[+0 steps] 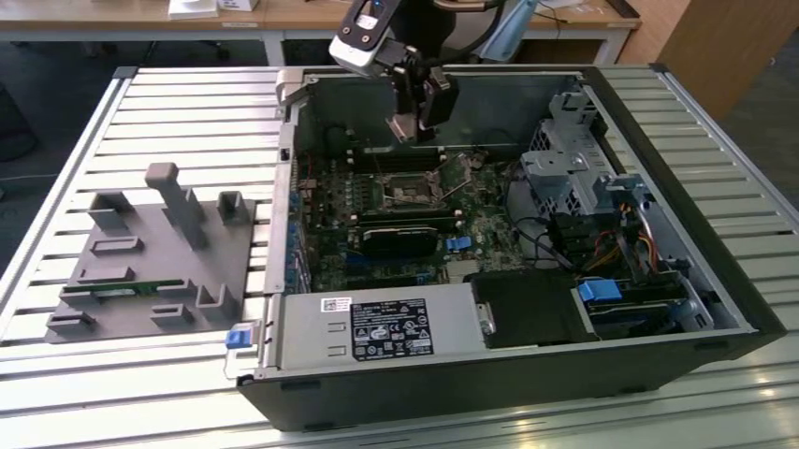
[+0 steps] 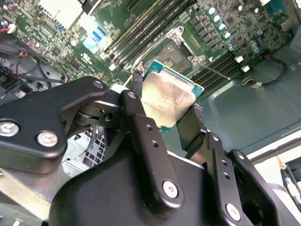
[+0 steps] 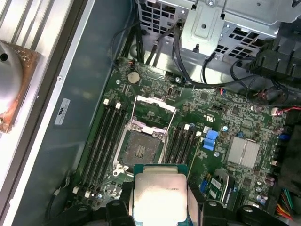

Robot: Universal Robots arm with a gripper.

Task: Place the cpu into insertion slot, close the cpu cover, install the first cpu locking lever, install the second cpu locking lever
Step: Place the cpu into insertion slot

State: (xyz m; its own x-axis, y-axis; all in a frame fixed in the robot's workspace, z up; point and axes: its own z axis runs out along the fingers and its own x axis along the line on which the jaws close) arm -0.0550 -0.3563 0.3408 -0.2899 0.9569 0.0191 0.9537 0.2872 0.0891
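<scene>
- You are on the first step: the cpu (image 2: 171, 94) is not yet in the insertion slot (image 3: 141, 149).
- Your gripper (image 1: 418, 129) hangs inside the open computer case (image 1: 699, 281), above the motherboard (image 3: 225, 117) and near the case's back wall in the exterior view.
- The fingers (image 2: 141, 122) pinch the cpu by two opposite edges. In both wrist views its tan-silver face shows between them, and the chip is clear of the board.
- In the first wrist view the insertion slot is bare and dark, flanked on both sides by the long memory slots (image 3: 106, 136), with the chip just short of it.
- The cpu cover (image 3: 156, 103) stands flipped open at the far side of the slot, so the way down looks free. Closing it and setting both levers are not yet done.
- My judgement: seating the chip calls for bringing it directly over the slot, edges square to the silver rim and face level, then a gentle straight descent. In the second wrist view the chip looks turned relative to the socket, though the camera angle may account for that.
- The risk I see is a tilted or offset landing on the socket's contacts.
</scene>
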